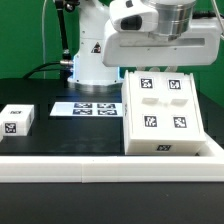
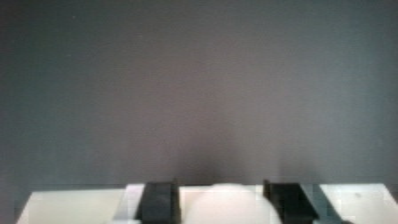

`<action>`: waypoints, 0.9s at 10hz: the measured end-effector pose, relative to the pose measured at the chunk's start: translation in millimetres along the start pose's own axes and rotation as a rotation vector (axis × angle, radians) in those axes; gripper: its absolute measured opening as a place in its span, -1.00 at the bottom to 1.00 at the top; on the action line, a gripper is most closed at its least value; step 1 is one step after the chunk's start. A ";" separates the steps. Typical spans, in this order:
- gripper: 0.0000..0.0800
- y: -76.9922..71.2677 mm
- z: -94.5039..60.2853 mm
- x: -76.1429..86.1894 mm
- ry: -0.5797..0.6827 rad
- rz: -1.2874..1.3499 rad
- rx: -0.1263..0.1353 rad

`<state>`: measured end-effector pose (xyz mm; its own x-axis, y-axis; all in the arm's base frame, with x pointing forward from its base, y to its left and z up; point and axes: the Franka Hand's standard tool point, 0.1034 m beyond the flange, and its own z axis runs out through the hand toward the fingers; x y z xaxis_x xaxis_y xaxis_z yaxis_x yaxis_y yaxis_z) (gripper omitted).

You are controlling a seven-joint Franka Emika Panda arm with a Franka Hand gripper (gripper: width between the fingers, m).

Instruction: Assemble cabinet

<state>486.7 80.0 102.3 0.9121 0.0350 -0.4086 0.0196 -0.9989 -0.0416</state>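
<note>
Lowering straight onto the cabinet body [image 1: 160,112], which is now held in the end effector [image 2: 222,203], seemed the sound approach, with the fingers [image 2: 160,200] kept square to its long edges. They are closed, with the cabinet body clamped. Counted: one cabinet body; one small white part [image 1: 18,120], well off from the end effector toward the exterior view's left; one marker board [image 1: 88,108] between those two; one border rail [image 1: 100,166].
</note>
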 end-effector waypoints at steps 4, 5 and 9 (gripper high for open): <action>-0.44 1.7 -8.1 -10.2 -0.086 -0.012 0.000; -0.44 1.5 -19.3 -7.0 -0.117 0.003 0.002; -0.44 -0.3 -26.5 -9.1 -0.152 0.022 -0.001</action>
<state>489.3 79.2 130.2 0.8399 0.0174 -0.5424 0.0013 -0.9995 -0.0300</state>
